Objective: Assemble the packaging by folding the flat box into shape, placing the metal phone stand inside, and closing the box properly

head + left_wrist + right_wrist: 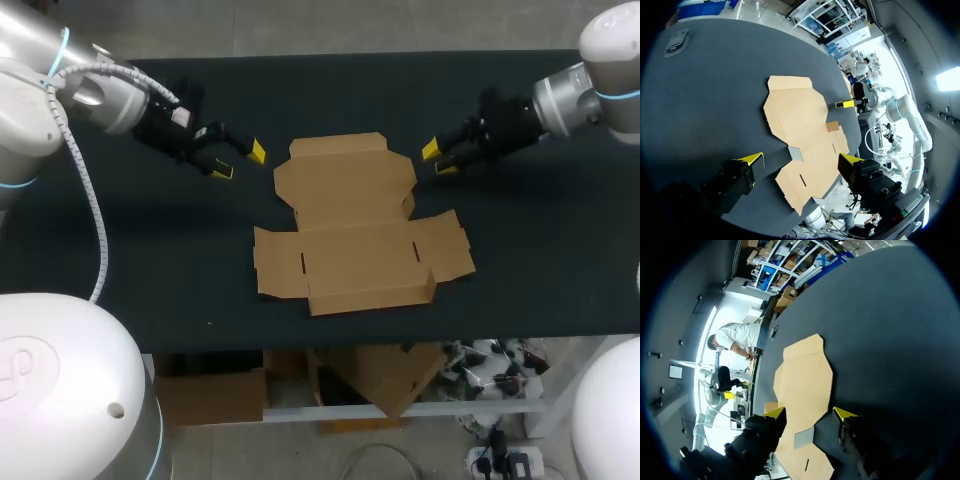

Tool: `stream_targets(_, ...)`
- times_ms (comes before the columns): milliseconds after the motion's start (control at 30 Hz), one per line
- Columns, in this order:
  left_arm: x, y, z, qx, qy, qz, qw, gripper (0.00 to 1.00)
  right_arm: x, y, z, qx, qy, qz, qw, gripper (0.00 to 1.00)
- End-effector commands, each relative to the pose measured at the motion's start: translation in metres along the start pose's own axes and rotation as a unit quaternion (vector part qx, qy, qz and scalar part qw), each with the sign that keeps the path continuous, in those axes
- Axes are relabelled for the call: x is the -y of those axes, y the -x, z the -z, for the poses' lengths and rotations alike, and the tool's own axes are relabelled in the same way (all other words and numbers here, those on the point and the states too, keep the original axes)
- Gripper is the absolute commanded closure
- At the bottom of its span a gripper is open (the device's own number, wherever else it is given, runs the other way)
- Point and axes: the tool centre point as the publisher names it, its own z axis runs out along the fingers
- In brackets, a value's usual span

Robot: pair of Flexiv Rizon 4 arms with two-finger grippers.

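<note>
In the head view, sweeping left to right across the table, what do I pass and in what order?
left hand, open → flat box, still unfolded on the table → right hand, open

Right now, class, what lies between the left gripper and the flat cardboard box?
Nothing: in the head view only bare black table separates the open left gripper from the flat box.

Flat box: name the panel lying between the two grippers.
The narrower far panel, flanked by the left gripper and right gripper; the wider slotted panel lies nearer the robot, clear of both.
</note>
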Motion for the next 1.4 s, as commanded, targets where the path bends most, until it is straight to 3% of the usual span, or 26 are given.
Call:
stream_targets(33,0.001,0.003,0.003,-0.002,-0.001,-0.001,1.0,0.0,-0.002,0.002,-0.008,-0.001,0.0,-0.004,1.0,0.52)
stream_targets(300,0.0,0.006,0.006,-0.004,-0.004,-0.001,1.0,0.0,-0.001,0.007,-0.018,0.021,0.002,-0.026,0.999,0.57)
stream_targets(700,-0.003,0.009,0.01,-0.008,-0.007,-0.002,1.0,0.0,-0.003,0.015,-0.027,0.016,0.007,-0.041,0.999,0.61)
stream_targets(1400,-0.009,0.016,0.018,-0.011,-0.018,-0.003,1.0,0.0,-0.013,0.025,-0.044,0.003,0.01,-0.062,0.998,0.6)
